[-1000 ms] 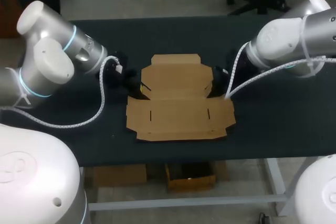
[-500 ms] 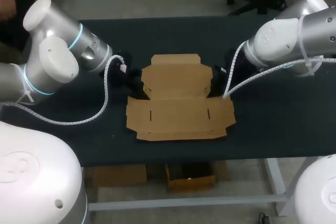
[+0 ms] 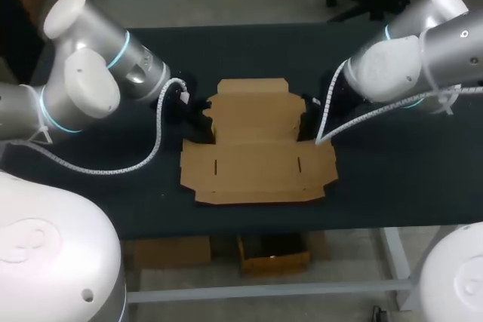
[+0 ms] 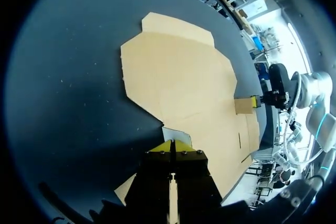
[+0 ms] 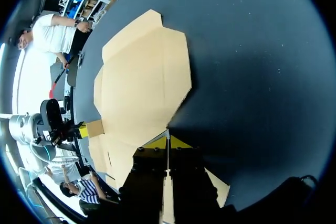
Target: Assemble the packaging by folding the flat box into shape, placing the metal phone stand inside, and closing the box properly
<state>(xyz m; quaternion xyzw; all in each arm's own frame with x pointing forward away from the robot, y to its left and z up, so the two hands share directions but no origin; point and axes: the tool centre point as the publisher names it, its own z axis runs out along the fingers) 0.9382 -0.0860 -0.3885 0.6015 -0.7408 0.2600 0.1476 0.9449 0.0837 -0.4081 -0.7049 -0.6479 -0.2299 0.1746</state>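
Note:
The flat brown cardboard box (image 3: 256, 141) lies unfolded in the middle of the black table (image 3: 392, 171). My left gripper (image 3: 200, 115) is shut, low at the box's left edge, its yellow tips (image 4: 172, 146) against a small side flap (image 4: 176, 135). At the box's right edge my right gripper (image 3: 306, 116) is also shut, tips (image 5: 167, 141) against the opposite side flap. Each wrist view looks across the box (image 4: 173, 77) (image 5: 142, 72) to the other gripper, where a small flap (image 4: 243, 105) (image 5: 95, 127) stands raised. No metal phone stand shows in any view.
White cables loop from both arms over the table beside the box. Bare black table surface (image 3: 423, 148) lies around the box on all sides, up to the front edge (image 3: 302, 228).
Both arms have shifted inward while the grippers stayed at the box's sides. The two small side flaps now stand more upright.

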